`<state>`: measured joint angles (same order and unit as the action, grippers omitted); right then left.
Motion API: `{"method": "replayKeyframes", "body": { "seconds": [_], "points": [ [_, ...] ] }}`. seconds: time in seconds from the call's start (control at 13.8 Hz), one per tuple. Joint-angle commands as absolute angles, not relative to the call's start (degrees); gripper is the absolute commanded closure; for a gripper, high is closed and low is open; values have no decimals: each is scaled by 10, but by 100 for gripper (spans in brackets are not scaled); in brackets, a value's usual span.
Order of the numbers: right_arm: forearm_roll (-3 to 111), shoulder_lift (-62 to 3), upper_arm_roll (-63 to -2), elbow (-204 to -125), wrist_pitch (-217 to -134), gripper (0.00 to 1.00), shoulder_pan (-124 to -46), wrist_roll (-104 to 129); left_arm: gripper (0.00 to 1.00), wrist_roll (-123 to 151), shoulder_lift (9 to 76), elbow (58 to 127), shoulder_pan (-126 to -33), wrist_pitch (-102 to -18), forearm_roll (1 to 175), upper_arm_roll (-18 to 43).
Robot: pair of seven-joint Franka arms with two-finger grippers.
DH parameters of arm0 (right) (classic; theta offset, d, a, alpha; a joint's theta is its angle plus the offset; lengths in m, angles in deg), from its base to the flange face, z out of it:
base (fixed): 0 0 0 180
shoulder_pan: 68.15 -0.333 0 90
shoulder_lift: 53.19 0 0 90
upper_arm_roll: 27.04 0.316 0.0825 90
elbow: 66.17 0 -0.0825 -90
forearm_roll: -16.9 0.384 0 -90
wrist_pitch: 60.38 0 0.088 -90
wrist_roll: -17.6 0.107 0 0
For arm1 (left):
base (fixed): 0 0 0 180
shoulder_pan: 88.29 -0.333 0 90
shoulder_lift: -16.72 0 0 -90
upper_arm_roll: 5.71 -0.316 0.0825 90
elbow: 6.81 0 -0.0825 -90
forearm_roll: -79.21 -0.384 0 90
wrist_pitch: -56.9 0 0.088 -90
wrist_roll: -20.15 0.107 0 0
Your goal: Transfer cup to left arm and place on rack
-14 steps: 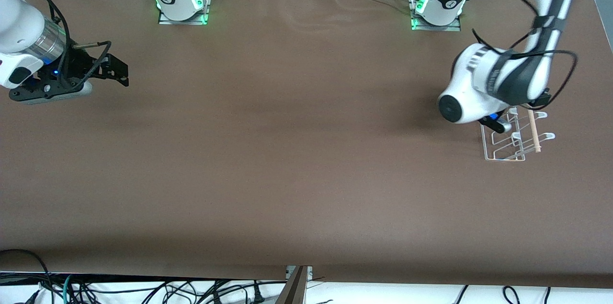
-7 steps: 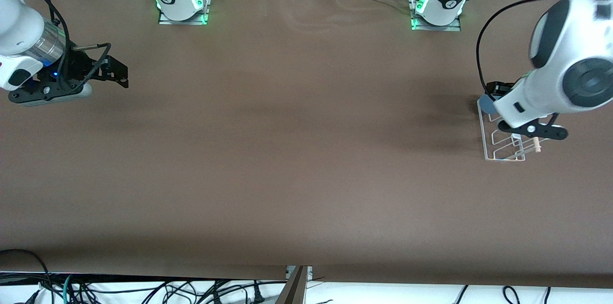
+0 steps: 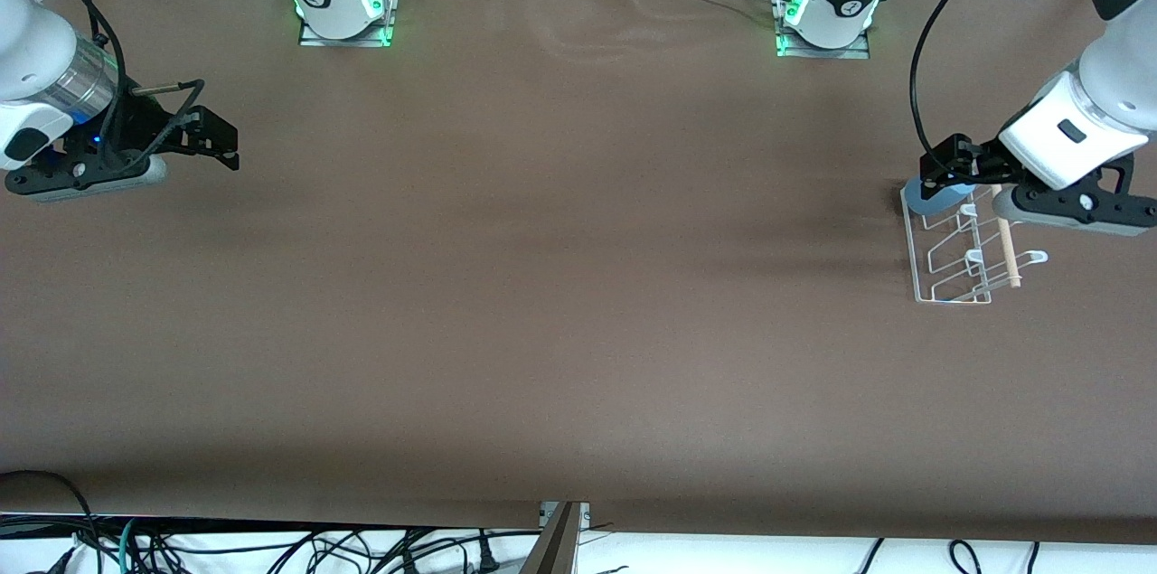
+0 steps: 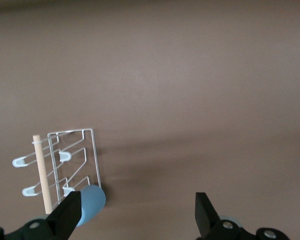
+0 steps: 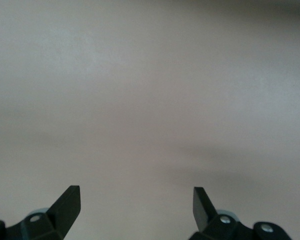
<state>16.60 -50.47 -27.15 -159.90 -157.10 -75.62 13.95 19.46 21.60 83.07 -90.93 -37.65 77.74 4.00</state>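
The light-blue cup rests tilted on the end of the white wire rack that lies farther from the front camera. My left gripper is open and empty, well above the cup and that end of the rack. In the left wrist view the cup lies at the rack's corner, beside one finger of the left gripper and not between the two. My right gripper is open and empty and waits over the table at the right arm's end; its wrist view shows the right gripper over bare table.
The rack's wooden dowel runs along its side toward the left arm's end of the table. The brown table fills the view between the arms. Cables hang past the table's front edge.
The left arm has risen and turned, uncovering the cup on the rack. The right arm has barely moved.
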Motion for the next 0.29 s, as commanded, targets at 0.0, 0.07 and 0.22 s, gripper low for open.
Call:
{"method": "replayKeyframes", "body": {
  "seconds": [0.0, 0.07, 0.22],
  "points": [
    [158, -499, -271, -1587, -1575, 1, -755, 129, 0, 200, 151, 921, -860, -408, 793, -40],
    [158, -499, -271, -1587, -1575, 1, -755, 129, 0, 199, 152, 920, -862, -408, 794, -40],
    [158, -499, -271, -1587, -1575, 1, -755, 129, 0, 199, 155, 919, -864, -408, 792, -39]
  ]
}}
